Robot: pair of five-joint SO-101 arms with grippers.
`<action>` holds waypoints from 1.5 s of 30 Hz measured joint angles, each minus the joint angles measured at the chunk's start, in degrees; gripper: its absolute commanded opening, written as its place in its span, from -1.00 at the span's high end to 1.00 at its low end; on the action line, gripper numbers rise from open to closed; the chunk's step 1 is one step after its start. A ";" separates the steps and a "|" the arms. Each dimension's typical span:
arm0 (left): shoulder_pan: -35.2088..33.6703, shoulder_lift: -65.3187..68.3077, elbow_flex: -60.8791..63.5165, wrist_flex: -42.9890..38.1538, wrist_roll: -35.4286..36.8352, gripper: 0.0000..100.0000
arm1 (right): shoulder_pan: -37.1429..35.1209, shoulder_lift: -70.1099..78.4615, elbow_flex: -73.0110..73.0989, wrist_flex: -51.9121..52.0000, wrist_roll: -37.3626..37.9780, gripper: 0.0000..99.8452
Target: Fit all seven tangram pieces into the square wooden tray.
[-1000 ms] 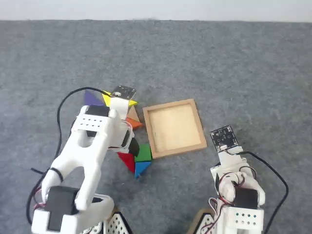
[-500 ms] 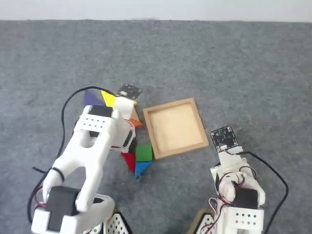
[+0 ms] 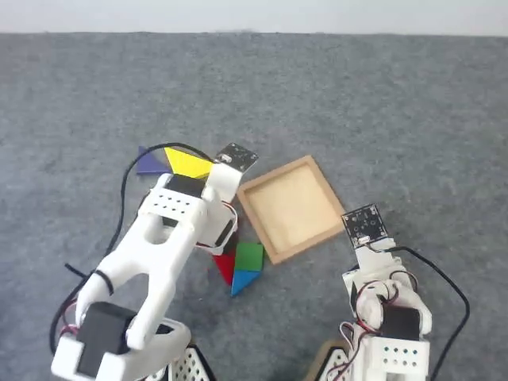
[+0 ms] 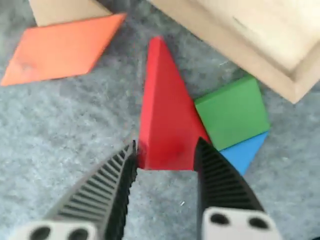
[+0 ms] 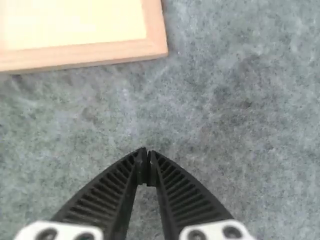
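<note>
The left gripper (image 4: 165, 150) hangs low over the grey mat, its fingers spread to either side of the wide near end of the red triangle (image 4: 165, 125). I cannot tell whether they touch it. The triangle lies flat, its long axis running near to far and its narrow tip pointing far, toward the tray (image 4: 260, 55). A green square (image 4: 232, 112) touches its right edge, with a blue triangle (image 4: 245, 152) just near of the square. An orange parallelogram (image 4: 62, 47) lies far-left. The tray (image 3: 274, 248) sits askew at centre, holding no pieces. A yellow triangle (image 3: 188, 163) lies far-left of it. The right gripper (image 5: 146, 152) is pressed together over bare mat, near the tray's near-right corner.
</note>
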 measured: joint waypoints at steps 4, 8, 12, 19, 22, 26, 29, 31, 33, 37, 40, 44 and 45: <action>0.18 0.00 -1.14 0.00 -1.76 0.73 | 0.00 0.00 0.00 0.00 0.00 0.98; 0.44 0.00 -1.41 0.00 -2.90 0.73 | 0.00 0.00 0.00 0.00 0.00 0.98; 2.46 0.00 -1.49 0.00 -3.25 0.73 | 0.00 0.00 0.00 0.00 0.00 0.98; 11.78 0.00 -1.58 -0.44 -3.43 0.73 | 0.00 0.00 0.00 0.00 0.00 0.98; 12.84 0.00 -1.49 -0.09 -3.60 0.73 | 0.00 0.00 0.00 0.00 0.00 0.98; 10.37 1.05 -1.49 -0.09 -3.43 0.73 | 0.00 0.00 0.00 0.00 0.00 0.98; 7.74 5.98 -1.49 -1.41 -3.43 0.74 | 0.00 0.00 0.00 0.00 0.00 0.98; 6.86 9.41 -1.58 -3.34 -3.69 0.79 | 0.00 0.00 0.00 0.00 0.00 0.98; 6.77 11.60 -2.02 -5.36 -3.43 0.86 | 0.00 0.00 0.00 0.00 0.00 0.98; 6.42 13.63 -3.25 -5.98 -3.43 0.98 | 0.00 0.00 0.00 0.00 0.00 0.98; 6.24 13.54 -4.84 -5.10 -3.52 0.98 | 0.00 0.00 0.00 0.00 0.00 0.98; 6.24 10.81 -7.30 -1.49 -3.43 0.98 | -0.09 0.00 0.00 0.00 0.00 0.98; 6.24 9.58 -8.18 0.18 -3.43 0.98 | -0.09 0.00 0.00 0.00 0.00 0.98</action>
